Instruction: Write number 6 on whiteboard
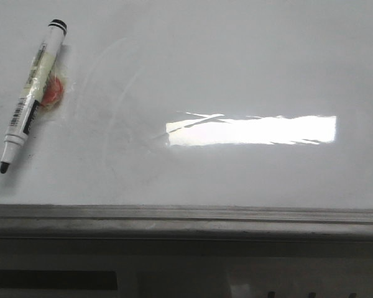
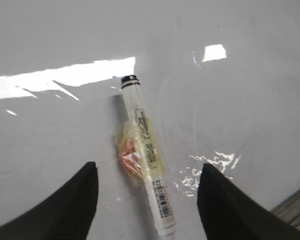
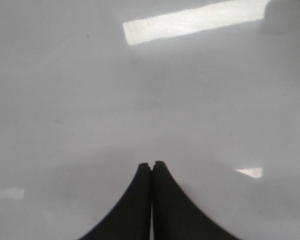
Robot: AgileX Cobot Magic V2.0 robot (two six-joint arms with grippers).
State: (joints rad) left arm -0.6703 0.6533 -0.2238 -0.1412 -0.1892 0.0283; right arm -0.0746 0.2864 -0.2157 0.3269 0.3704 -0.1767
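Note:
A white marker [image 1: 34,93] with a yellowish label, a barcode and a crumpled orange-red wrap [image 1: 53,92] lies flat on the whiteboard [image 1: 236,74] at the far left, its bare black tip pointing to the near edge. In the left wrist view the marker [image 2: 147,165] lies between the two fingers of my open left gripper [image 2: 150,166], which touches nothing. My right gripper [image 3: 152,163] is shut and empty over bare whiteboard [image 3: 140,90]. Neither gripper shows in the front view. The number 6 is out of view.
A grey metal rail [image 1: 186,217] runs along the board's near edge, and a corner of the rail [image 2: 295,210] shows beside my left fingers. A bright rectangular glare [image 1: 255,130] lies mid-board. Faint erased arcs [image 1: 118,93] curve to the right of the marker.

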